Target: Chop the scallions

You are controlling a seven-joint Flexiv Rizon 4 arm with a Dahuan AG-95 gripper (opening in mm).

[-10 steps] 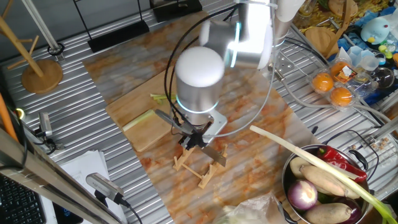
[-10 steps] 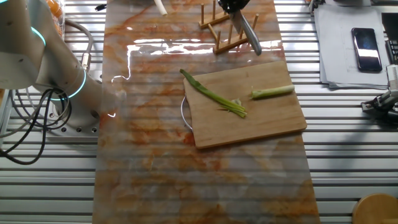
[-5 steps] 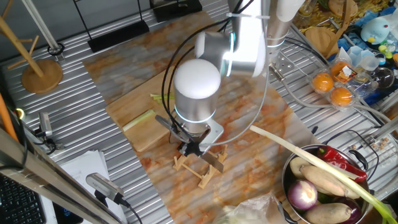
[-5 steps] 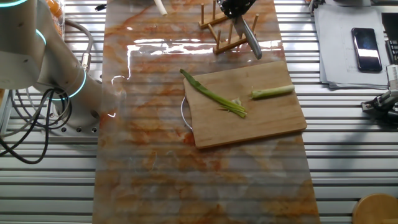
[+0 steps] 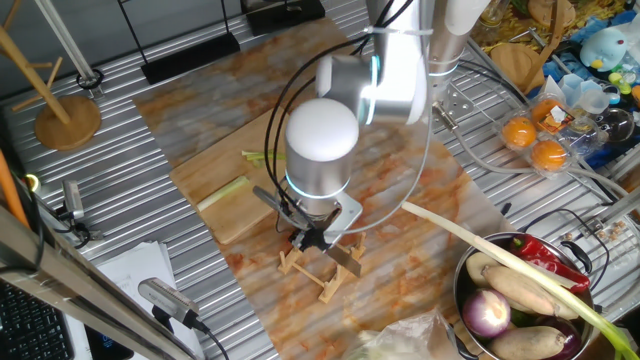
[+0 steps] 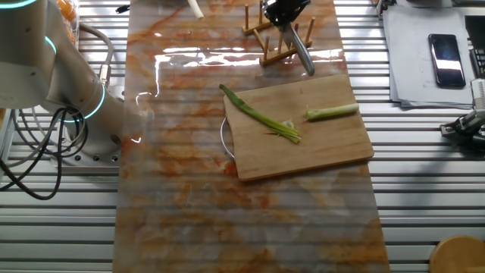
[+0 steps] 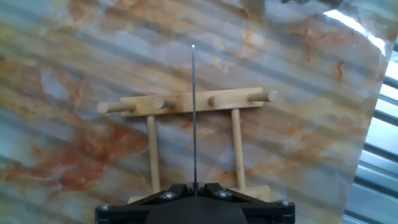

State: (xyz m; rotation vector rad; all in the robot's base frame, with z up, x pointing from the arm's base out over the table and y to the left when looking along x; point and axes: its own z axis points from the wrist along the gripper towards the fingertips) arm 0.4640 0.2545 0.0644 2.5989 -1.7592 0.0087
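Gripping knife point(image 6: 301, 47), handle sticking out; scallions point(image 6: 261, 117) halved

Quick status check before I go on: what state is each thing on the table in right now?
scallions: cut in two, leafy piece and pale stub lying apart on the board.
cutting board: flat on the mat, both scallion pieces on it.
knife: held in the jaws, blade over the rack.
gripper: shut on the knife handle.
wooden rack: upright, slots bare.

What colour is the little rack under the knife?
Light, natural wood: the rack shows best in the hand view.
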